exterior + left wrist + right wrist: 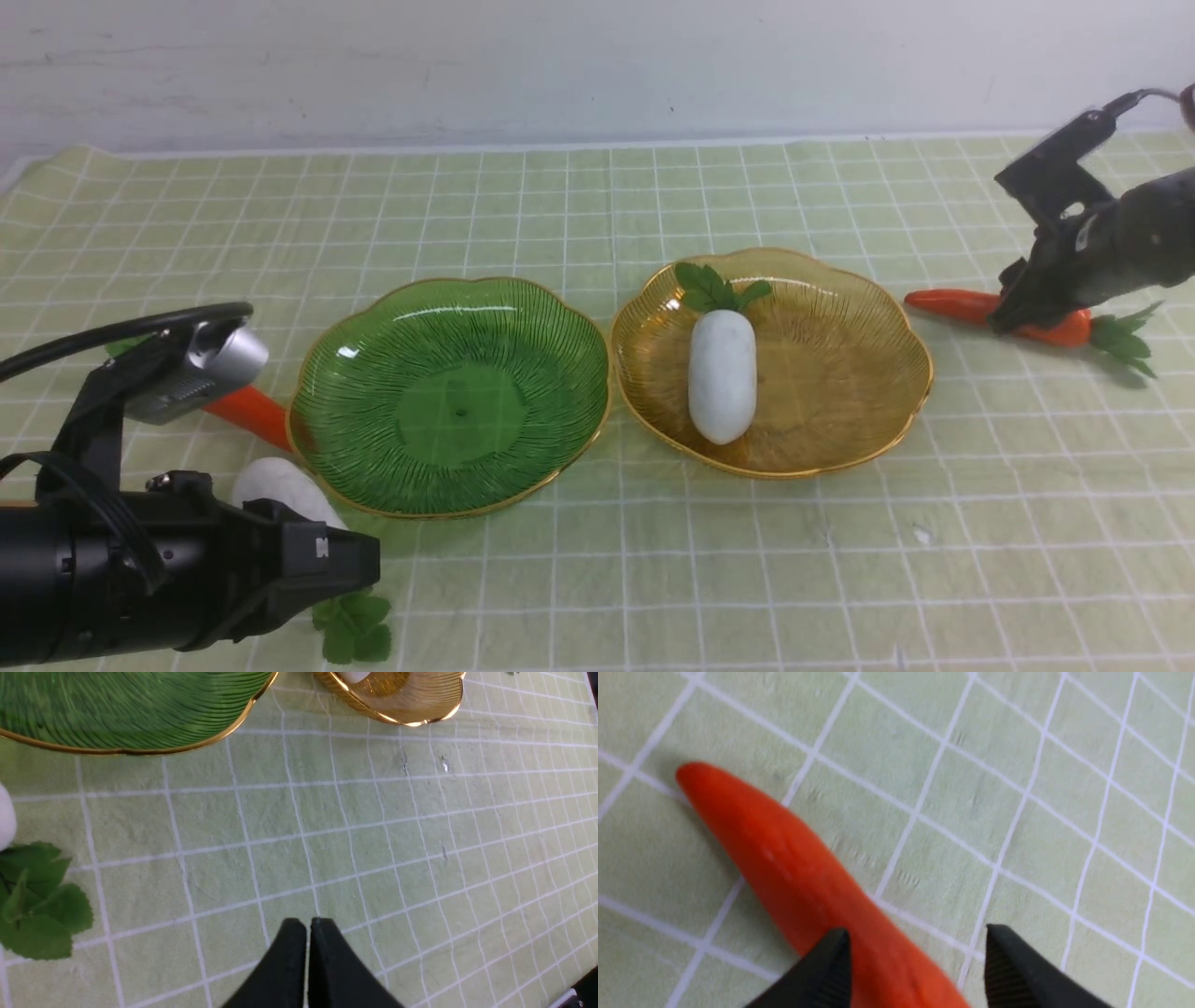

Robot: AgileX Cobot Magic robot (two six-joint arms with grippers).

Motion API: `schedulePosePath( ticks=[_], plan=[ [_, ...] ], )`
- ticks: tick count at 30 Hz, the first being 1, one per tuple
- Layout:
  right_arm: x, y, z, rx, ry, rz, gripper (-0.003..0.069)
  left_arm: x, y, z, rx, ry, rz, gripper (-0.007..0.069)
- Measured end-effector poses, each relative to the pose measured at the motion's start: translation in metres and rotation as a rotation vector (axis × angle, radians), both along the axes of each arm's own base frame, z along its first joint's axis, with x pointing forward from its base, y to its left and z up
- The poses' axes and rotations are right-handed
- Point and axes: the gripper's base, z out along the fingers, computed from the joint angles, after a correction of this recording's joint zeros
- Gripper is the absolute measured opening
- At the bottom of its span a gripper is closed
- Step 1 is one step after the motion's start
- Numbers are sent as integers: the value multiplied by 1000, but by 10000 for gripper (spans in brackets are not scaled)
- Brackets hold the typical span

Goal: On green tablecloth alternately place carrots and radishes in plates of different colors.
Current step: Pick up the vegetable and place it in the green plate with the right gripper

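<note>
- Target: carrot (948, 304) lying flat on the green tablecloth (653, 579), just beside the amber plate (831, 392), leaves pointing away from it.
- Over its thicker half, right tool (915, 931): jaws apart, straddling the body. One finger seems to touch, the other stands clear. Not gripped.
- Handling, my guess: light, stiff, glossy, so slippery. The taper could squirt it out of a pinch. Best taken across the thick part near the leaves.
- Amber plate holds one radish (722, 373); green plate (448, 401) bare.
- Far side: left tool (308, 926) closed on nothing, raised beside the second radish (280, 481) and second carrot (250, 411).
</note>
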Motion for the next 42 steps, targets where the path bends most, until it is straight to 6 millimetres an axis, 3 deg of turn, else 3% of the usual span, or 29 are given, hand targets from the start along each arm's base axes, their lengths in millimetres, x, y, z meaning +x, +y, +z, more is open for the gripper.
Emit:
schedulePosePath(
  ticks=[4, 7, 20, 31, 42],
  plan=[
    [2, 1, 1, 2, -26, 9, 510, 0, 0, 0, 0, 1, -1, -6],
    [2, 0, -6, 1, -6, 7, 539, 0, 0, 0, -1, 1, -2, -6],
    [7, -2, -17, 24, 6, -18, 545, 0, 0, 0, 0, 1, -2, -6],
    [-10, -6, 8, 9, 89, -67, 548, 0, 0, 0, 0, 2, -3, -6],
    [-20, -4, 2, 72, 205, -133, 548, 0, 0, 0, 0, 2, -3, -6]
  ],
)
